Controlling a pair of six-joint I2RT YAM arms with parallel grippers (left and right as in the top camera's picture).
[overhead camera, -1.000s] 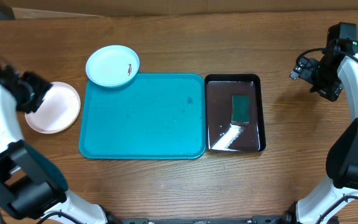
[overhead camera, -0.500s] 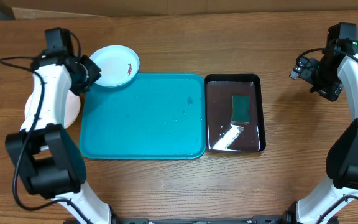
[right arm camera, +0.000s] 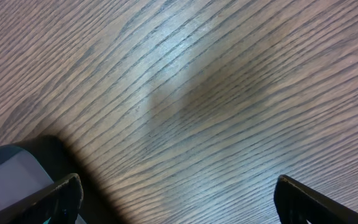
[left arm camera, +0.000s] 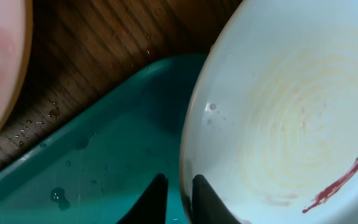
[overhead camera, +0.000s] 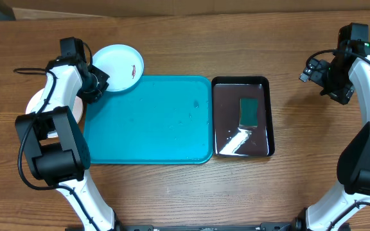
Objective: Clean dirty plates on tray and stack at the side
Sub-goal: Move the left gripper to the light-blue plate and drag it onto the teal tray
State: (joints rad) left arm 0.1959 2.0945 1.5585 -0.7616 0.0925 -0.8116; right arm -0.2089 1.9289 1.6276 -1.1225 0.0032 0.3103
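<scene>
1. Left gripper (left arm camera: 179, 194): its two dark fingers (left arm camera: 151, 202) stand close together, pinching the near rim of the light-blue-rimmed round plastic plate (overhead camera: 116, 67). The rim passes through the narrow gap between them.
2. Light-blue-rimmed plate: it lies at the far left corner of the large flat turquoise rectangular plastic tray (overhead camera: 148, 120), overlapping that corner, with the rest of it over the brown wooden table (overhead camera: 172, 38). Whether it rests there or is raised cannot be told. Its pale centre bears a small red streak (left arm camera: 335, 185) near the right edge.
3. Pale pink round plastic plate (overhead camera: 36, 102): it sits on the table just left of the turquoise tray, apart from the other plate and largely hidden beneath the left arm.
4. Turquoise tray surface: it carries a few water droplets (left arm camera: 57, 195).
5. Smaller glossy black rectangular tray (overhead camera: 262, 128): it lies just beside the turquoise tray's right edge, wet and reflective, with a green rectangular sponge (overhead camera: 248, 110) inside it.
6. Right gripper (right arm camera: 178, 183): its fingers are spread wide with nothing between them, over bare wood at the table's right side, well apart from both trays.
</scene>
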